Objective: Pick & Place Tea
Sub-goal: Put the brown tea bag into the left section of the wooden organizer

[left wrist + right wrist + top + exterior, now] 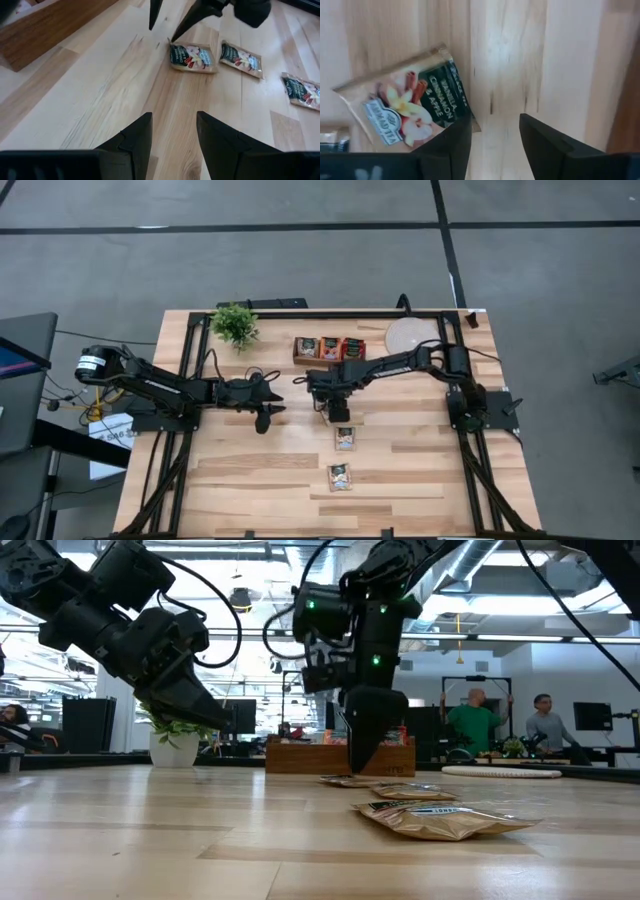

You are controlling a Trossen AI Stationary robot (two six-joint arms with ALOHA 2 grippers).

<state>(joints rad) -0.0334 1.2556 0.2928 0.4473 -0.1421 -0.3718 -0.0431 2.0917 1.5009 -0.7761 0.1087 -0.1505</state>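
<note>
The right gripper (338,416) hangs low over the table (250,480) with its fingers (545,142) parted and nothing between them — the nearest tea sachet (410,112), printed vanilla, cinnamon and apple, lies flat on the wood right beside one fingertip, partly tucked under it. 2 more sachets (345,438) (340,477) lie in a line beyond the gripper toward the table's front edge, and the wooden tray (330,349) behind it holds 3 packs. The left gripper (264,420) waits just beside, fingers (132,142) apart — empty.
</note>
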